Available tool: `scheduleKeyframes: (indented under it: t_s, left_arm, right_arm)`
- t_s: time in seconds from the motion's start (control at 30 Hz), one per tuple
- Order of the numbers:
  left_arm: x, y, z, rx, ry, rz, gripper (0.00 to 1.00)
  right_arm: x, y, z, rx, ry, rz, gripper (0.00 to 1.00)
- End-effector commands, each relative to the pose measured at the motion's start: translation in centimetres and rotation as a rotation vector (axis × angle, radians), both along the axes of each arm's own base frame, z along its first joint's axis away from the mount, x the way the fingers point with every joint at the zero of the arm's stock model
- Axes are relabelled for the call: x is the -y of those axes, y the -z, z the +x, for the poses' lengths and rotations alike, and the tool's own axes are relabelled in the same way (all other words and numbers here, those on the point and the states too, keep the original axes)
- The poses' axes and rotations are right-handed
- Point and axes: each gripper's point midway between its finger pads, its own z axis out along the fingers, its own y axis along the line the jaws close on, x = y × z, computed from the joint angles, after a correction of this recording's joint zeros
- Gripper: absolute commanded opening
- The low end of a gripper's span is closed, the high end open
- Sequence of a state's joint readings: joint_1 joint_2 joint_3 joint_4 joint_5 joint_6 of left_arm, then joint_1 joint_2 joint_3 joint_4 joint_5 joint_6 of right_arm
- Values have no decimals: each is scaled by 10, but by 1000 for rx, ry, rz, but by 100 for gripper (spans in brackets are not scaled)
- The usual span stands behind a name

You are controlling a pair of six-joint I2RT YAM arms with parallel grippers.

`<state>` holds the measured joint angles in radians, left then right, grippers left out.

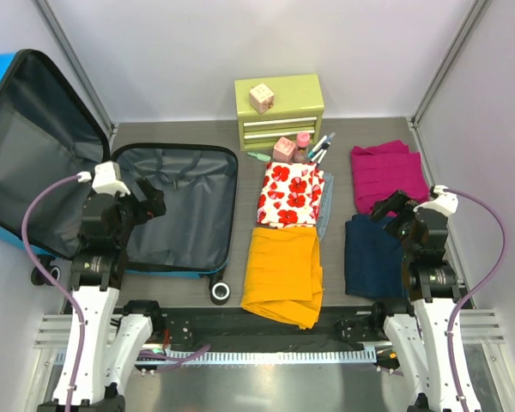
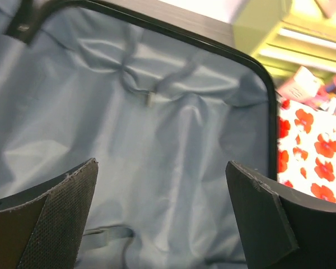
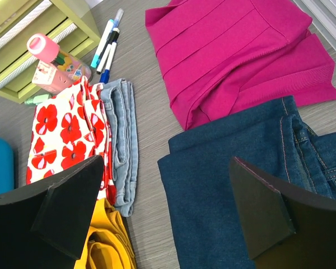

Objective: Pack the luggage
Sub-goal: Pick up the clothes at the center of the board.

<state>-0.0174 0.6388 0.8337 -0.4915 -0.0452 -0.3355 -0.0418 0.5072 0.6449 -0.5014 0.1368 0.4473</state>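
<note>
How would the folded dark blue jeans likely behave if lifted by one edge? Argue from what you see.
The dark blue jeans would probably droop and unfold, since they lie as loose stacked folds. The thick denim with stitched seams suggests they are fairly heavy for cloth. Their coarse weave seems unlikely to slip in a pinch grip.

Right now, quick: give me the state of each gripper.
Left gripper: open, empty, over the luggage lining.
Right gripper: open, empty, above the dark blue jeans.
</note>
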Motion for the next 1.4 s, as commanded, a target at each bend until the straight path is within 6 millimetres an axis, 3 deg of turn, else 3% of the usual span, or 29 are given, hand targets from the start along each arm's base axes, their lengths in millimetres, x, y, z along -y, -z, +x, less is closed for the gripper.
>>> scheduleKeyframes:
  t_s: [0.0, 0.13, 0.2, 0.23, 0.27, 0.43, 0.47, 0.63, 0.7, 0.83, 0.93, 1.37]
  left_arm:
    - [29, -40, 3, 82, 120, -81, 94]
    - [57, -61, -3, 108, 206, -145, 91]
    - [78, -59, -7, 88, 268, -176, 91]
    - [83, -53, -5, 68, 267, -177, 90]
    - [102, -45, -10, 40, 322, -183, 90]
    - [161, -13, -19, -59, 411, -131, 90]
    - [182, -3, -24, -86, 447, -97, 90]
    - [246, 7, -41, -129, 561, -100, 91]
    - [270, 20, -48, -179, 605, -115, 91]
    - [290, 46, -53, -257, 621, -134, 91]
    - [298, 58, -57, -283, 632, -170, 91]
    - [297, 86, -56, -340, 597, -151, 94]
  right_arm:
    - [2, -14, 3, 38, 6, -16, 100]
    - [0, -13, 4, 34, -4, -11, 100]
    - [-2, -10, 5, 25, -14, -7, 100]
    - [-3, -10, 5, 22, -20, -5, 100]
    - [-4, -8, 6, 16, -29, -3, 100]
    - [-14, -4, 7, 1, -85, 14, 100]
    - [-18, -5, 8, 1, -106, 20, 100]
    - [-55, 4, 9, -51, -294, 123, 100]
    - [-68, 14, 10, -96, -354, 175, 98]
    - [-91, 26, 4, -154, -454, 224, 97]
    - [-119, 28, -5, -168, -541, 256, 96]
    - [-158, 99, -31, -401, -521, 112, 95]
